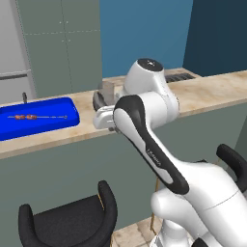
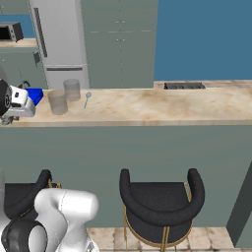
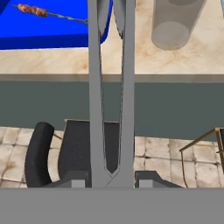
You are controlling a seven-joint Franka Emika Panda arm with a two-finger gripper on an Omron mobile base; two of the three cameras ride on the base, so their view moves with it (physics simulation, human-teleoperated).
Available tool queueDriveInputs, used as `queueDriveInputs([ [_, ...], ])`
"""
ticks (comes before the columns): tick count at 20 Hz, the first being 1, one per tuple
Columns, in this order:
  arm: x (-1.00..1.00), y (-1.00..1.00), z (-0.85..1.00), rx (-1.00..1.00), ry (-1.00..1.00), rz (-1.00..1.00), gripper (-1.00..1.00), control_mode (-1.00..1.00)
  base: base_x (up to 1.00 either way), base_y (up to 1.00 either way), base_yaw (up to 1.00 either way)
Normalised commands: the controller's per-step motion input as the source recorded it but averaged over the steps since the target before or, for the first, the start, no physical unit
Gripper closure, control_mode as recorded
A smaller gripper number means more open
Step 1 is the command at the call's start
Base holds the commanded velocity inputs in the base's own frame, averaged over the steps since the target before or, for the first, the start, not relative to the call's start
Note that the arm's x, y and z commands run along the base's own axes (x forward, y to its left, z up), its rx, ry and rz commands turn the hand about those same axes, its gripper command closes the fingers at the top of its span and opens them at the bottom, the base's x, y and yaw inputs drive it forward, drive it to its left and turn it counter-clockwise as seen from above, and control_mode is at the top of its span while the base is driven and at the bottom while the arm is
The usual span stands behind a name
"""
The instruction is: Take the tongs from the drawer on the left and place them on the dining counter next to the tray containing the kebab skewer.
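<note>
My gripper (image 3: 111, 179) is shut on the joined end of the slim grey tongs (image 3: 96, 87). Their two arms run up the hand view, across the dining counter's (image 3: 65, 61) front edge. Their tips lie in front of the blue tray's (image 3: 43, 37) right corner; I cannot tell if they touch anything. The kebab skewer (image 3: 33, 9) lies in that tray. From the left base view my hand (image 1: 102, 117) hovers at the counter's (image 1: 207, 94) front edge, just right of the tray (image 1: 58, 108) holding the skewer (image 1: 29, 116). The drawer is out of view.
Two translucent grey cups (image 2: 58, 102) (image 2: 72, 90) stand on the counter right of my hand, one of them close to the tongs (image 3: 175, 24). A small spoon-like utensil (image 2: 87, 98) lies beyond them. Black bar stools (image 1: 67, 219) (image 2: 160, 202) sit below the counter front.
</note>
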Motion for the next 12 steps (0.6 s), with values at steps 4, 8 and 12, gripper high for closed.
queueDriveInputs([
  [4, 0.42, 0.0, 0.0, 0.0, 0.0, 0.0, 1.0, -1.0, 0.0, 0.0, 0.0],
  [8, 0.41, 0.0, 0.0, 0.0, 0.0, 0.0, 1.0, -1.0, 0.0, 0.0, 0.0],
  [12, 0.31, 0.15, 0.0, 0.0, 0.0, -0.01, 1.0, -1.0, 0.0, 0.0, 0.0],
])
